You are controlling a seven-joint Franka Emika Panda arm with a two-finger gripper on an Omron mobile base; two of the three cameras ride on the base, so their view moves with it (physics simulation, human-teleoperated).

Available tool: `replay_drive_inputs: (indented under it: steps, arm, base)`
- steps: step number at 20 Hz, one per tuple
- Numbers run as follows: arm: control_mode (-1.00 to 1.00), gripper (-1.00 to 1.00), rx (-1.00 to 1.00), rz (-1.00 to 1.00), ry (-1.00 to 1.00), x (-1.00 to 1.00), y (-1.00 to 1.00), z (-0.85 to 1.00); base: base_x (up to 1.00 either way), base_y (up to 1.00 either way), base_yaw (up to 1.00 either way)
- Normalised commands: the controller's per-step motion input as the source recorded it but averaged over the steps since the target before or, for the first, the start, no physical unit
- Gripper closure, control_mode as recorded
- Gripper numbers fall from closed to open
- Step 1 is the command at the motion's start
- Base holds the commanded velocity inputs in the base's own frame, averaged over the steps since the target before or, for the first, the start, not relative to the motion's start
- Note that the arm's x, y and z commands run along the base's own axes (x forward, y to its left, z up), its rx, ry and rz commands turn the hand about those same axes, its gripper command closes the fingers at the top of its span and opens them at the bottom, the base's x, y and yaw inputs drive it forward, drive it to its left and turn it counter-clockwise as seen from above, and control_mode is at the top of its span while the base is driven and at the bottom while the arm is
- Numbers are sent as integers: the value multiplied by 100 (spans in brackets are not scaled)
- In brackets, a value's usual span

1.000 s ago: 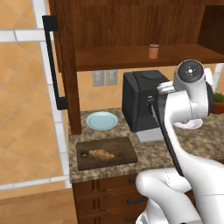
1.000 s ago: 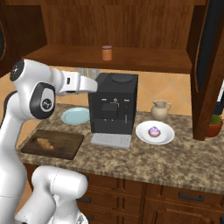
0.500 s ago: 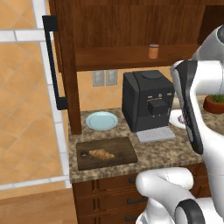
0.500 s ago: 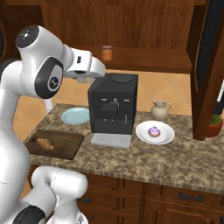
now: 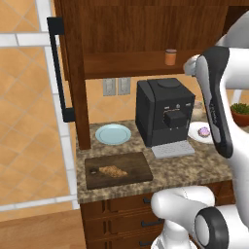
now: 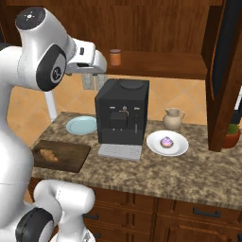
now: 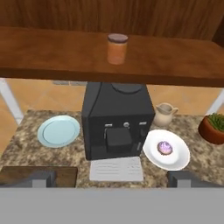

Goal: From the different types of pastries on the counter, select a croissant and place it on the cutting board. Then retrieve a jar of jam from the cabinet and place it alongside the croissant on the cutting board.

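Cabinet shelf (image 7: 52,57) spans the hand view at twelve o'clock, above the coffee machine (image 7: 117,122). Cutting board (image 5: 118,169) on the counter already carries the croissant (image 5: 111,170). Jar of jam (image 7: 117,49) upright on that shelf, dead ahead at twelve, well apart from the gripper (image 7: 109,178). Jaws spread wide, holding nothing. Likely next: straight reach forward, level with the jar.

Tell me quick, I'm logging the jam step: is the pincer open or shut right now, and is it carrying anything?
Pincer: open and empty; the jar of jam sits untouched on the cabinet shelf ahead.
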Motion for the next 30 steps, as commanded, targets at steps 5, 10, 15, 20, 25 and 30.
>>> replay_drive_inputs:
  steps: [5, 10, 15, 20, 25, 30]
  arm:
    - [-100, -100, -1, -3, 0, 47, 32, 24]
    - [-100, -100, -1, -12, 0, 60, -7, 1]
    - [-100, -100, 2, -6, 3, 52, -9, 0]
    - [-100, -100, 4, 0, 1, 61, 0, 0]
    - [-100, -100, 0, 0, 0, 21, -17, -2]
    - [-100, -100, 0, 0, 0, 0, -15, -13]
  base:
    - [0, 0, 0]
    - [0, 0, 0]
    - [0, 0, 0]
    - [0, 0, 0]
    - [0, 0, 0]
    - [0, 0, 0]
